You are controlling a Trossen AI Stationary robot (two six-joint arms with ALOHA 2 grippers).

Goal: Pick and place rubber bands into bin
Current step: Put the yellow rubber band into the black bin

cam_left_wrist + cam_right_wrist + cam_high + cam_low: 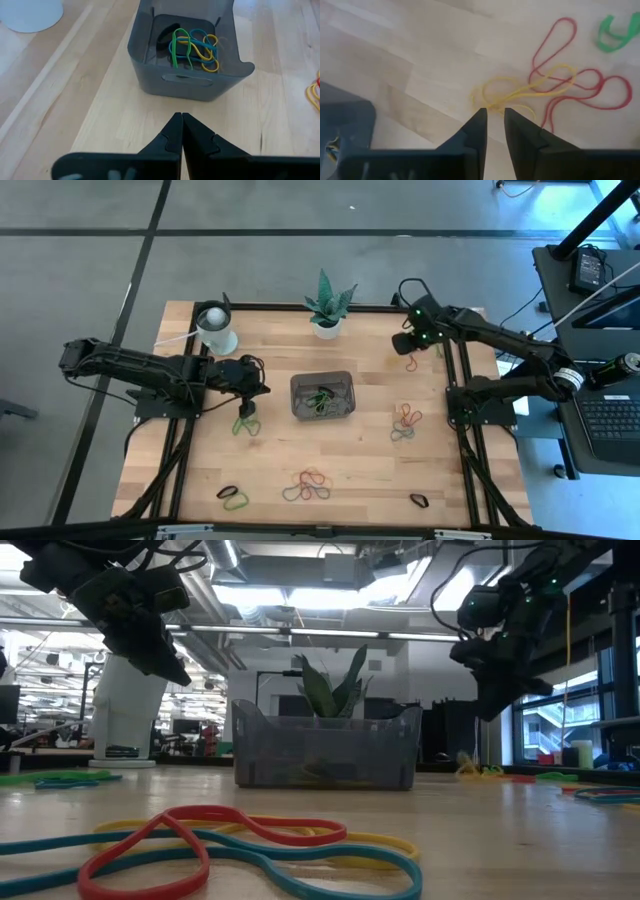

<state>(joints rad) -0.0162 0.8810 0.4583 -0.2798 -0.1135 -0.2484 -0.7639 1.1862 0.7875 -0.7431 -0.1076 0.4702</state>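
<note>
In the high view the small dark grey translucent rectangular bin sits at the centre of the frame on the pale wooden table, already holding a few green, yellow and blue rubber bands. The right gripper hangs at the upper right of the frame, above a tangle of thin yellow and red elastic loops on the wood, its fingers parted by a narrow gap and holding nothing. The left gripper is at centre left, just beside the bin, fingers pressed together and empty. More loose bands lie at lower centre and right of centre. The risk I see is in the tangle: with so narrow a gap the right fingers may skid over the flat yellow strand, or snag a red loop with it and drag the whole clump, shedding bands short of the bin
</note>
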